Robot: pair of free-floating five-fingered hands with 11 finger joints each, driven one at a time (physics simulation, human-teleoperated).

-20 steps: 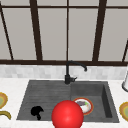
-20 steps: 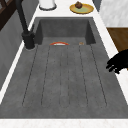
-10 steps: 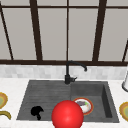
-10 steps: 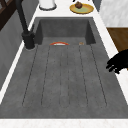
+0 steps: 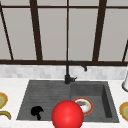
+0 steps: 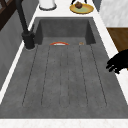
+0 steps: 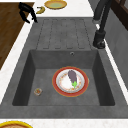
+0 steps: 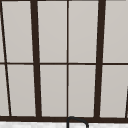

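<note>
The left hand (image 5: pixel 37 111) hovers over the front edge of the sink's ribbed draining board (image 6: pixel 65 75), fingers loosely curled downward and holding nothing. In the basin (image 7: pixel 45 75) to its right lies a red-rimmed plate (image 7: pixel 70 81) carrying an eggplant (image 7: pixel 72 75).

plate (image 7: pixel 70 82) lies in grey sink (image 7: pixel 30 75).

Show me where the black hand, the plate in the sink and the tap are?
hand (image 5: pixel 36 111), front view, on its palm.
plate (image 7: pixel 70 81), right side view, on its white middle.
tap (image 5: pixel 67 75), front view, on its upright stem.
</note>
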